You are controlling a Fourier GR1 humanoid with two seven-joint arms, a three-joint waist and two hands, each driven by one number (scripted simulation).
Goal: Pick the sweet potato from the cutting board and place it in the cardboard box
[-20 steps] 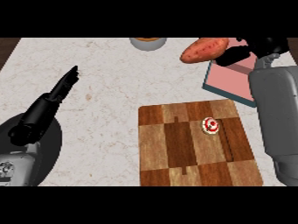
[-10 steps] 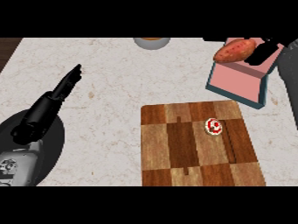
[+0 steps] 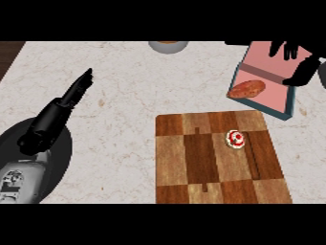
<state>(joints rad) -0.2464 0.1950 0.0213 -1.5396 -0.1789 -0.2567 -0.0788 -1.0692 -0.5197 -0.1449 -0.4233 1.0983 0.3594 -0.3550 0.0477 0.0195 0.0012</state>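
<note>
The orange sweet potato (image 3: 247,89) lies inside the cardboard box (image 3: 282,105), at its near left end. The box is pink inside with a teal rim and sits at the counter's right, beyond the wooden cutting board (image 3: 220,158). My right hand (image 3: 301,60) hovers over the box's far end with its fingers spread and nothing in them. My left hand (image 3: 79,88) rests at the left over the counter, fingers straight and pointing away.
A small red and white round object (image 3: 236,138) sits on the cutting board's right half. A bowl (image 3: 168,46) stands at the counter's far edge. A dark strip of floor runs along the counter's left edge.
My right hand carried the sweet potato rightward over the box, then let it go. The potato now lies in the box and the hand has opened and pulled back.
</note>
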